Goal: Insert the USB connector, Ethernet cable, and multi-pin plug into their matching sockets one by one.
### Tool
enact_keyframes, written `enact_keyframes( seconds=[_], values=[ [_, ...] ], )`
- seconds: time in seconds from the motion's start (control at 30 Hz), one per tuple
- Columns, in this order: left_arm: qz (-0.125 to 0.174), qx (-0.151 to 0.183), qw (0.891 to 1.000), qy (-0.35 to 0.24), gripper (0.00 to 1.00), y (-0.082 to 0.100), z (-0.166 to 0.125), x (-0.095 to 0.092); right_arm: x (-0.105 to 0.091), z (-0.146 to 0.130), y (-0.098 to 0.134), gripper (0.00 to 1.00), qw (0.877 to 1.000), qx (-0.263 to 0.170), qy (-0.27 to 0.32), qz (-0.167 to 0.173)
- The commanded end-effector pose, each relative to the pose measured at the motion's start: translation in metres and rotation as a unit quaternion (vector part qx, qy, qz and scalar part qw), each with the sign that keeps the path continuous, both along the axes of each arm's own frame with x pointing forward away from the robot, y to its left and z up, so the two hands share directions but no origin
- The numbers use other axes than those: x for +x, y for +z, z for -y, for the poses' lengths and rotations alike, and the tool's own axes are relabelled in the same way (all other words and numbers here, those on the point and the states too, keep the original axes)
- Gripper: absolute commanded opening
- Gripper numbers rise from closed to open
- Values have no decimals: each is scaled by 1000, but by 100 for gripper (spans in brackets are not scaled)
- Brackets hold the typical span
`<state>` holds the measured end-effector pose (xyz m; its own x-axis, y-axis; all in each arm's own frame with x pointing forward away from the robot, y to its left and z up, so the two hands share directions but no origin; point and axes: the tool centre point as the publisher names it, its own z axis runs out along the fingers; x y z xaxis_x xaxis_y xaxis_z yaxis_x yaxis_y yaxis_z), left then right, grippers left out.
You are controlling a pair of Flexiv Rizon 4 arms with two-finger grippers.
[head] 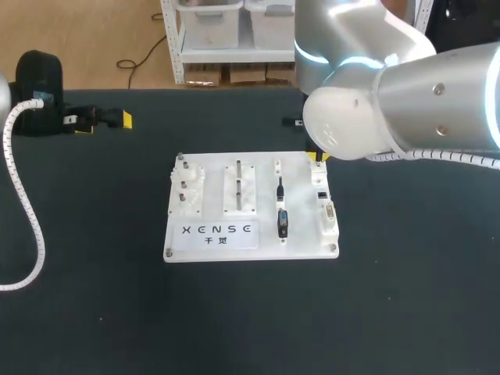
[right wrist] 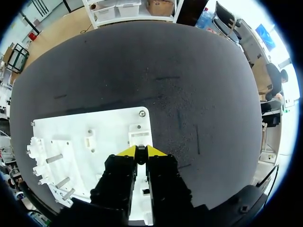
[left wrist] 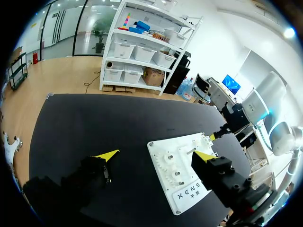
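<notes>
A black tabletop [head: 406, 297] carries a white board [head: 215, 168] at its middle. The right arm [head: 406, 109] comes in over the board's far right corner.

The left gripper [left wrist: 156, 155] hangs well away over bare tabletop near the far left edge. Its fingers are spread wide and hold nothing.

The right gripper [right wrist: 140, 151] is poised just above a small white socket block [right wrist: 139, 137] at the board's corner. Its fingers are closed on a small dark connector, yellow tips slightly apart.

On the board, a multi-pin plug [head: 283, 223] and a slim plug [head: 280, 187] lie in line in a middle column. Both sit beside the sockets [head: 324, 207] along the right edge, not in them.

The job appears to be at or near its start. Neither plug in the middle column looks seated, and both still have to be picked up and pushed home. The third connector is the one in the right gripper. All three insertions seem to remain.
</notes>
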<state>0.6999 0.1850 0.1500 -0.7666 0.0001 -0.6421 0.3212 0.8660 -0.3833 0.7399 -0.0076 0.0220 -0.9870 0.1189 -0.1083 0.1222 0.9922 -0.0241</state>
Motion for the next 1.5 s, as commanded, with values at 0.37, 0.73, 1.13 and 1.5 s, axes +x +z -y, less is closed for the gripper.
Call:
enact_keyframes(
  seconds=[0.37, 0.73, 1.13, 1.5],
  values=[
    [0, 0, 1000, 0, 100, 0, 0, 0, -5, 1, -6, 0, 1000, 4, 1, 1],
    [0, 0, 1000, 0, 100, 0, 0, 0, -6, 5, -8, 0, 1000, 2, -5, -1],
    [0, 0, 1000, 0, 100, 0, 0, 0, -3, 8, -22, 0, 1000, -6, -13, -18],
    [0, 0, 1000, 0, 100, 0, 0, 0, 3, 9, -36, 0, 999, -7, -22, -42]
  ],
)
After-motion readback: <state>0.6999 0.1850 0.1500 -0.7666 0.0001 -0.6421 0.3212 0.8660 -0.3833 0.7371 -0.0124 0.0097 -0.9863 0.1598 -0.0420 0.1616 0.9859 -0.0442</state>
